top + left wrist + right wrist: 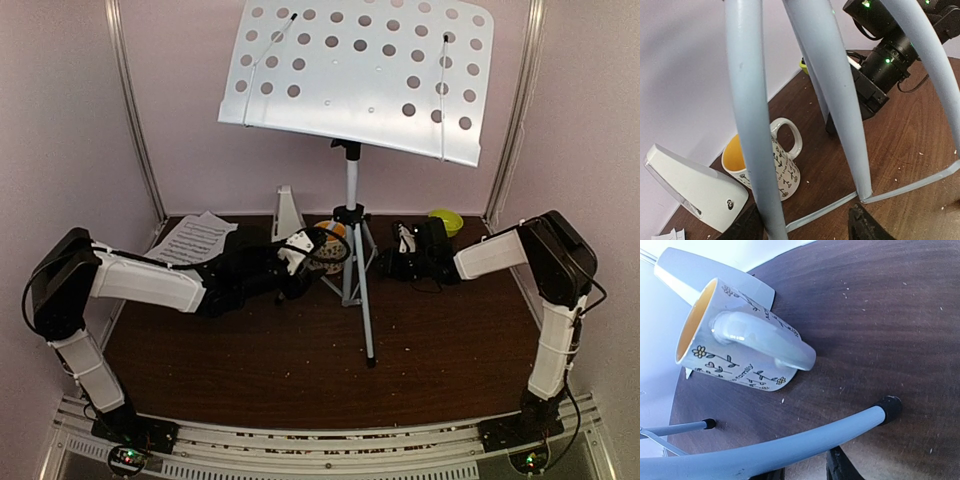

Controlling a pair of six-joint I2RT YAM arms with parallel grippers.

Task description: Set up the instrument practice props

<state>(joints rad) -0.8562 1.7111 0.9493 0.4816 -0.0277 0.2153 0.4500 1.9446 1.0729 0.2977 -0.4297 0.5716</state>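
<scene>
The music stand's pale perforated desk [355,75] tilts high on its grey tripod [352,250] at mid-table. My left gripper [300,255] reaches in from the left. In the left wrist view it [802,216] is open, with one tripod leg [752,125] standing free just inside its left finger. My right gripper [392,262] comes from the right. Another leg [805,442] crosses over its fingertips [805,465] and hides them. The sheet-music pages [195,238] lie back left. The white metronome [287,212] stands by the wall.
A patterned mug [777,165] with an orange inside stands between the metronome [695,185] and the tripod. A small green bowl [446,220] sits in the back right corner. The tripod's thin braces [825,207] run low over the table. The walls close in on three sides.
</scene>
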